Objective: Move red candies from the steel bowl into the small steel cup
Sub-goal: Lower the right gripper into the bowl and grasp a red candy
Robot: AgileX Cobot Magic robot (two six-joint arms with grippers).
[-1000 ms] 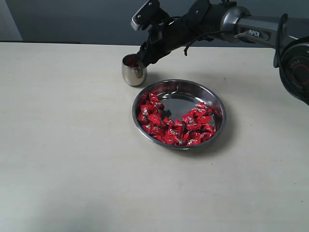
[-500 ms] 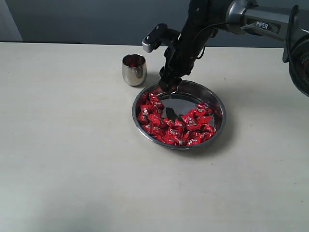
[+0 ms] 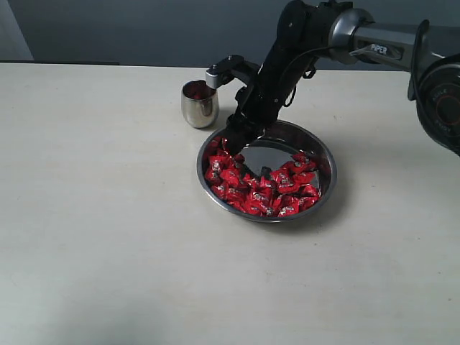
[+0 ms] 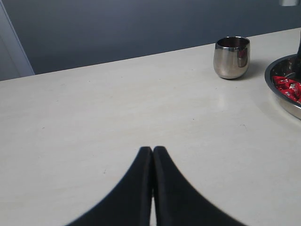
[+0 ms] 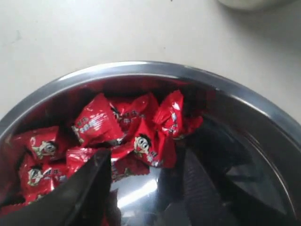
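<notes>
Inside the steel bowl (image 3: 330,164), right gripper (image 3: 235,141) has dropped to red candies (image 3: 260,195).

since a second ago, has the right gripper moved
Yes. The right gripper has gone from over the small steel cup down into the steel bowl, its jaws open above the red candies.

One bowl (image 3: 331,169); one cup (image 3: 199,108); many red candies (image 3: 263,195).
</notes>
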